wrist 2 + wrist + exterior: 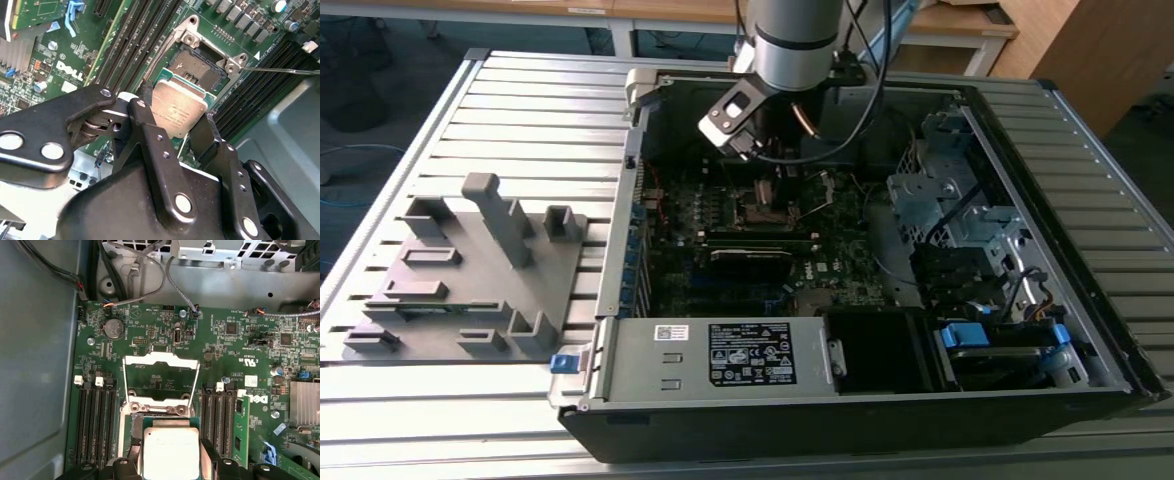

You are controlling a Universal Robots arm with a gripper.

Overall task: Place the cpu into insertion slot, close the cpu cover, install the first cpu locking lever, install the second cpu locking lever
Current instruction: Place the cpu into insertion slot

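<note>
My gripper [177,107] is shut on the cpu [181,114], a flat silver-grey square held level between the two black fingers [146,117]. It hangs above the green motherboard, close to the insertion slot [200,62], a dark square socket that lies open in its metal rim. In the first wrist view the cpu [171,452] covers most of the slot. Just beyond it, the cpu cover [161,360] is flipped open, with board showing through its window. A thin locking lever [280,70] sticks out sideways, unlatched. In the exterior view the arm [787,50] reaches down into the open case.
Long black memory slots [95,422] flank the socket on both sides. A finned heatsink [305,402] and cables [150,275] sit nearby. The case holds a power supply [720,355] and a drive cage [947,195]. A grey fixture [467,270] stands on the exterior view's left.
</note>
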